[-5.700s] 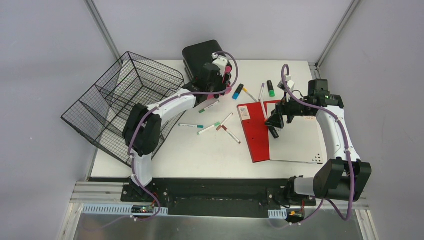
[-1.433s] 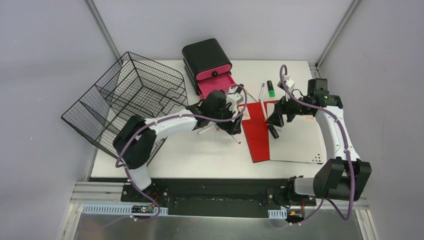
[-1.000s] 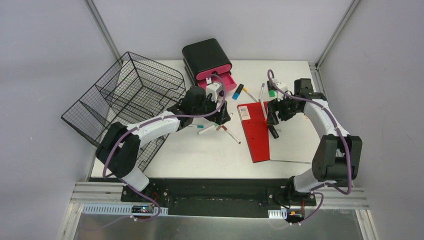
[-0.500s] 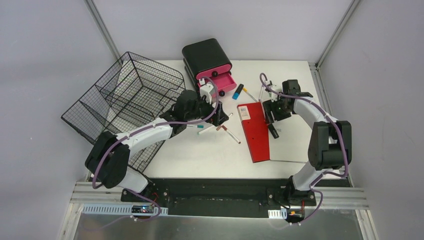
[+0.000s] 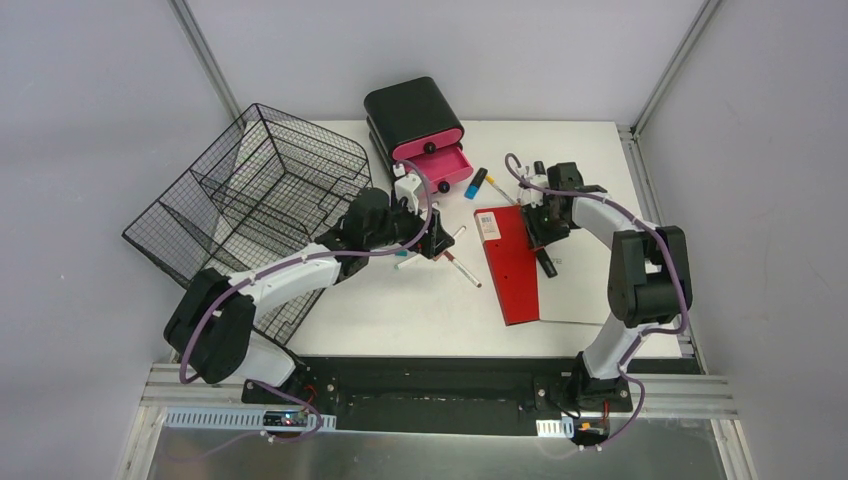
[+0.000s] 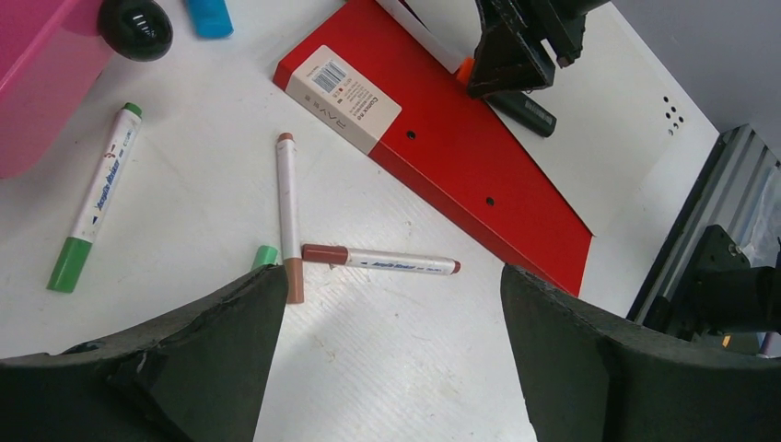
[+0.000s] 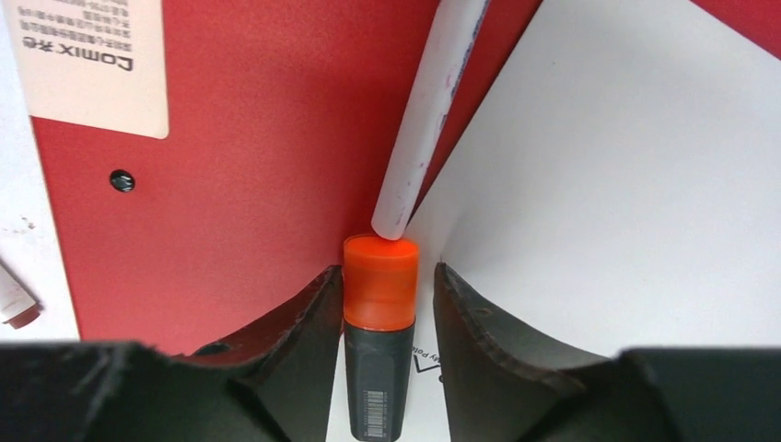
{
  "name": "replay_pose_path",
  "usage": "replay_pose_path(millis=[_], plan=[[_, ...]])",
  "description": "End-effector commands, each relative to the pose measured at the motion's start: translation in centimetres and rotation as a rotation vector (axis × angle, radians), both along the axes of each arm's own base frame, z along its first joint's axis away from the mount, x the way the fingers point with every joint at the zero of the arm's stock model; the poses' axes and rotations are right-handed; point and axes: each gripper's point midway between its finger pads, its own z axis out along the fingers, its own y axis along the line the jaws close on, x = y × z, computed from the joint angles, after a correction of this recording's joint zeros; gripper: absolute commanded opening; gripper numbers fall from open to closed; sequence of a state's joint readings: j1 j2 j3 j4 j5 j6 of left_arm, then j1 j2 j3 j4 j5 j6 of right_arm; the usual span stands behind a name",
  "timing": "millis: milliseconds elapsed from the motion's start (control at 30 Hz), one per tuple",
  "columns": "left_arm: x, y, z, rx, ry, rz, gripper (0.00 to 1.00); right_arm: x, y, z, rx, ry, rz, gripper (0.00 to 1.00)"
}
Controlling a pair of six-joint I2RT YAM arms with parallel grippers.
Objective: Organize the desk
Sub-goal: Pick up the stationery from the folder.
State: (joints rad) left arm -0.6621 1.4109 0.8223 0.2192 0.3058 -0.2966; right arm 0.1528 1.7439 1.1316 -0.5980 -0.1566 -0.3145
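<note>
The desk (image 5: 400,300) is a white tabletop with pens scattered on it. A red-and-white notebook (image 5: 512,272) lies open at right. An orange-capped black highlighter (image 7: 379,285) rests on it along the fold, touching the tip of a white pen (image 7: 428,120). My right gripper (image 7: 385,276) straddles that cap: one finger touches it and a thin gap shows at the other. It hovers over the notebook (image 5: 542,235). My left gripper (image 6: 387,304) stands wide open and empty above bare desk, just short of two brown markers (image 6: 378,261). It sits mid-desk (image 5: 432,243).
A black drawer unit (image 5: 415,120) with an open pink drawer (image 5: 440,165) stands at the back. A tilted wire basket (image 5: 250,210) overhangs the left edge. A green marker (image 6: 97,198) and a blue highlighter (image 5: 476,184) lie near the drawer.
My right arm has folded in toward the notebook's fold and its jaws have narrowed around the highlighter. My left arm has drawn back toward the front of the desk, its gripper still wide open.
</note>
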Motion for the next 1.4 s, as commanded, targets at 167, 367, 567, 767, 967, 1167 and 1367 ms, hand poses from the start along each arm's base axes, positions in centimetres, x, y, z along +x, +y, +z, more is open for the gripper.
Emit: replay_pose_path(millis=[167,367,567,767,967,1167,1367], plan=[[-0.2,-1.5,3.0,-0.171,-0.011,-0.003,0.96,0.6,-0.4,0.8,-0.024,-0.008,-0.023,0.27],[-0.9,-2.9,3.4,-0.216,0.034,-0.077,0.95,0.1,0.9,3.6,0.062,-0.044,-0.005,0.14],[-1.3,-4.6,3.5,-0.316,0.123,-0.126,0.95,-0.4,2.7,7.6,0.304,-0.075,-0.039,0.12],[-1.5,-8.2,3.5,-0.4,0.223,-0.16,0.94,-1.0,5.2,12.6,0.657,-0.104,-0.092,0.11],[-1.2,-12.2,2.7,-0.418,0.285,-0.103,0.93,-0.1,5.3,15.6,0.942,-0.106,-0.242,0.11],[-0.3,-15.0,1.6,-0.381,0.288,0.011,0.94,0.6,5.1,15.9,0.991,-0.094,-0.35,0.1],[0.5,-16.7,0.2,-0.309,0.325,0.095,0.92,0.6,5.3,16.1,1.01,-0.087,-0.357,0.1]])
